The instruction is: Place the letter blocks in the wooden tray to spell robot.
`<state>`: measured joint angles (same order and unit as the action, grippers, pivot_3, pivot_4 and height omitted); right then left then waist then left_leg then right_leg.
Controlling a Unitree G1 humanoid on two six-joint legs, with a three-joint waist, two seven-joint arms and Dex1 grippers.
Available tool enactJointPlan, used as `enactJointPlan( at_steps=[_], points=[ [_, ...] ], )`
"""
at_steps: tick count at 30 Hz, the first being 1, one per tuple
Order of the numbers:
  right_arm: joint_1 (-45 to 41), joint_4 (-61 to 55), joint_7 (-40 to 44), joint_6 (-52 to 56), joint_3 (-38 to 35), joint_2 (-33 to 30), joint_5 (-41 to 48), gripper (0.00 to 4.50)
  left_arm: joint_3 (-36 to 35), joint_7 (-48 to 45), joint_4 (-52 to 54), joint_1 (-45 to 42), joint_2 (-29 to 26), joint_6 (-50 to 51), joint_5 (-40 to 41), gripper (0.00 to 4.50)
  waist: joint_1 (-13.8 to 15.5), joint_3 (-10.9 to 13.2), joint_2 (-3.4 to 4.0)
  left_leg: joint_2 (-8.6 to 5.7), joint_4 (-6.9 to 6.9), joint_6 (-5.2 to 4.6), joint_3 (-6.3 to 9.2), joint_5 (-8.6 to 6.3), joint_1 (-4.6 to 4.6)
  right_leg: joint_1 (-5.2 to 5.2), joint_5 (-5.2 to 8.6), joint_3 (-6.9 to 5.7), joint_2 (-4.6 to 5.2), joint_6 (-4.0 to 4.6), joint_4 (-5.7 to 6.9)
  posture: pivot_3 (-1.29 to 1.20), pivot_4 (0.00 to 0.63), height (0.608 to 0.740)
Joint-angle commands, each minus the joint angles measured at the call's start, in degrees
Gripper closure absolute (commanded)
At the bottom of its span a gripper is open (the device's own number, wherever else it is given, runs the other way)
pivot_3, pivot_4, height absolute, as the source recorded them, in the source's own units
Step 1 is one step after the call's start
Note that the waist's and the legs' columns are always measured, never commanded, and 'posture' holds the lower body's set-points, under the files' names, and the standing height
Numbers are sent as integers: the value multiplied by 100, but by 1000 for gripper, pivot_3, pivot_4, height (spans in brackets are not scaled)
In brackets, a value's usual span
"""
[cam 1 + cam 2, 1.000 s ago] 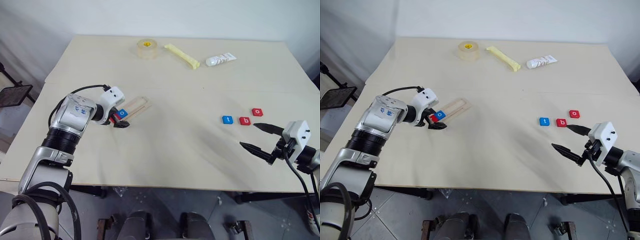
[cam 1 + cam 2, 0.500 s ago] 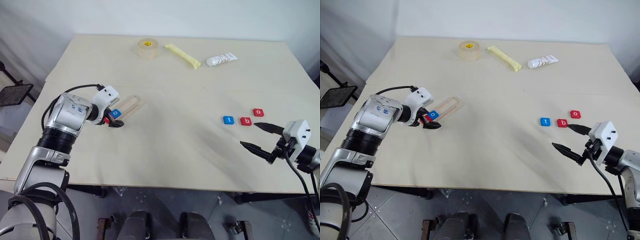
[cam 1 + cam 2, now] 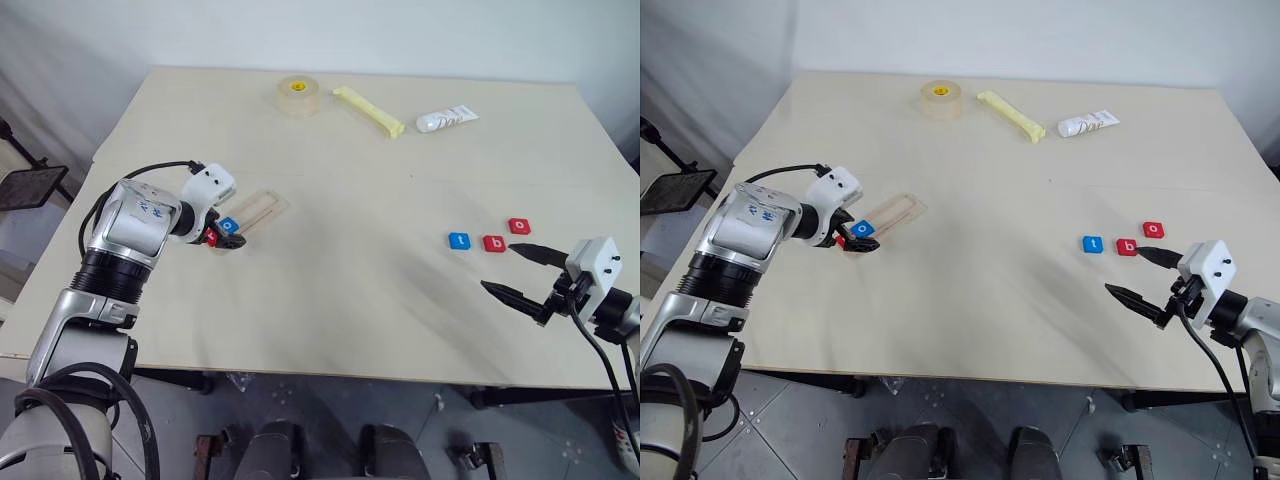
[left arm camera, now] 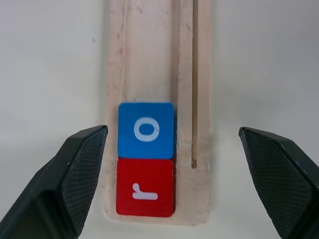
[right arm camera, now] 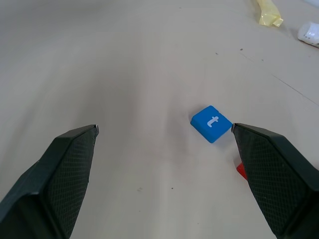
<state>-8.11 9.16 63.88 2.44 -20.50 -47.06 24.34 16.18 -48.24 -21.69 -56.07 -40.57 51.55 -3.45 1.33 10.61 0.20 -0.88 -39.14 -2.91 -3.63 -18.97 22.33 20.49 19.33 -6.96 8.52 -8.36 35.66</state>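
Change: long pale-wood grooved tray (image 4: 158, 74) has slid toward nine o'clock with the left gripper (image 4: 169, 149).
Left gripper: fingers apart, holding nothing.
Right gripper (image 3: 522, 272): fingers spread, empty.
Tray end: red square "r" tile (image 4: 145, 194) touching blue square "o" tile (image 4: 145, 130).
Table (image 3: 350, 170), three o'clock: blue "t" tile (image 3: 459, 241), red "b" tile (image 3: 494, 243), red "o" tile (image 3: 518, 226).

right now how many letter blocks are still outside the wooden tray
3: the blue t, red b and red o lie in a loose row on the table near the right claw. None seem hidden.
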Motion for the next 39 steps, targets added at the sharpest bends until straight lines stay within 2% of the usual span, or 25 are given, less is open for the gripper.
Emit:
enactJointPlan(
  at_steps=[1, 8, 15, 24, 29, 34, 36, 39],
  points=[
    [27, -121, -7, -53, -85, -39, 59, 16, -141, 28, 136, -127, -170, 93, -63, 0, 0, 0, 0, 0, 0, 0, 0, 0, 0, 0, 0, 0, 0, 0, 0, 0, 150, 740],
    [-25, -97, -22, -39, -45, -24, 41, 16, -43, 48, -84, -114, -182, 207, -133, 0, 5, 0, -1, -1, 0, 0, 1, 0, 1, 0, 0, 0, 0, 0, 0, 0, 150, 740],
    [-84, -86, -16, -11, -32, -59, 23, 16, -112, 49, -703, -101, -60, -133, -128, 0, 8, 1, -2, -1, 0, 0, 1, 0, 0, 0, 0, -2, 0, 0, 2, 0, 150, 740],
    [-104, -77, -17, -1, -57, -98, 10, 16, 58, -392, -1293, -92, -40, -314, -169, 0, -3, 0, -1, -2, -2, 0, -2, 0, -5, 0, 0, 0, 1, 0, 11, 0, 150, 740],
    [-113, -87, -28, 8, -67, -114, 6, 0, 93, -522, -1484, -63, -65, -444, -244, 1099, -5, -2, 4, -2, -2, 0, -2, 0, -9, 0, 0, 1, 1, 0, 15, 0, 150, 740],
    [-156, -62, -25, 14, -63, -132, -1, 0, 90, -612, -1390, 2, -73, -779, -270, 1098, -6, -3, 5, -1, -2, 0, -5, 0, -12, 0, 0, 5, 2, 0, 18, 0, 150, 740],
    [-173, -52, -10, 10, -64, -153, -9, 0, 172, -725, -972, 123, -129, -1400, -320, 1098, -7, -3, 5, -2, -2, 0, -5, 0, -12, 0, 0, 5, 2, 0, 18, 0, 150, 740],
    [-147, -60, 75, -30, -83, -170, 12, 0, 212, -821, -93, 155, 83, -1703, -248, 1098, 28, -2, 4, -4, -3, 0, 0, 0, -9, 0, 0, 4, 4, 0, 18, 0, 150, 740]
  ],
)
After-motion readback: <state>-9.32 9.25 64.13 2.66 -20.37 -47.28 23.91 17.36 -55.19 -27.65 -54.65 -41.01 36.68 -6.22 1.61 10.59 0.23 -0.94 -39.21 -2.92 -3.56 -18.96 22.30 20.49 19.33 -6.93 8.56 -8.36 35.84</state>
